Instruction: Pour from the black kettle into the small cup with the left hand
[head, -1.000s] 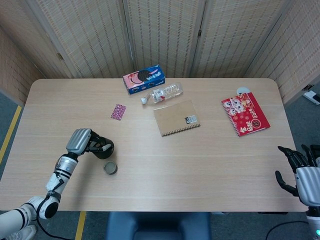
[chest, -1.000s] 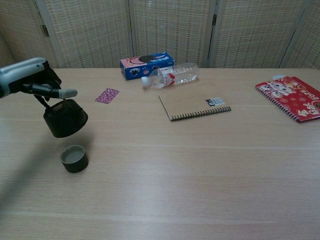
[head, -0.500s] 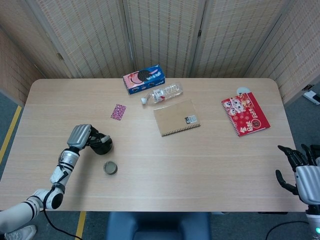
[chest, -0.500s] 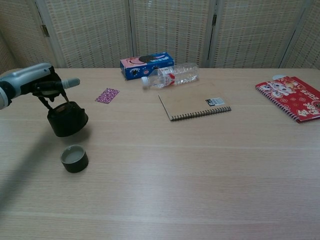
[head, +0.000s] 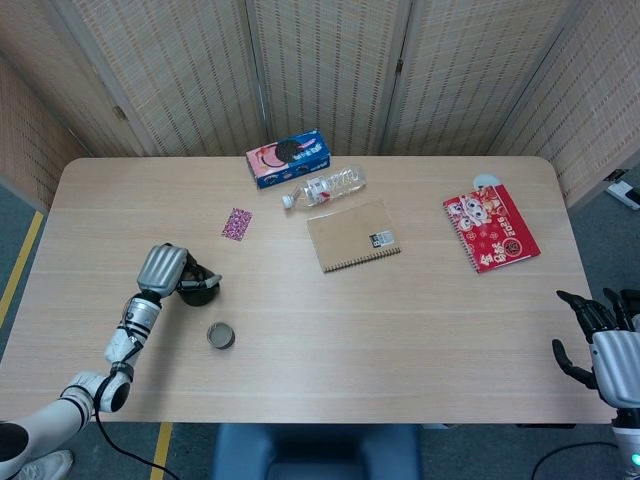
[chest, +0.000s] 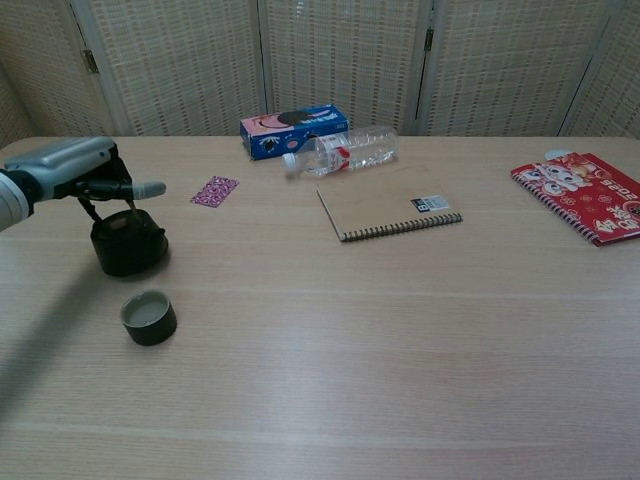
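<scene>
The black kettle (chest: 127, 243) (head: 199, 291) stands upright on the table at the left. My left hand (chest: 85, 176) (head: 165, 271) grips its handle from above. The small dark cup (chest: 149, 317) (head: 221, 335) sits on the table just in front of the kettle, apart from it, with pale liquid inside. My right hand (head: 600, 342) hangs past the table's right front corner, fingers spread and holding nothing; only the head view shows it.
A tan spiral notebook (chest: 389, 212) lies mid-table. Behind it are a clear plastic bottle (chest: 343, 151) on its side and a blue cookie box (chest: 292, 130). A small pink packet (chest: 214, 190) lies right of the kettle. A red notebook (chest: 587, 208) is at far right.
The left hand has lowered the kettle from a tilted, raised pose over the cup back to upright on the table, a little further from the cup. The right hand has not moved.
</scene>
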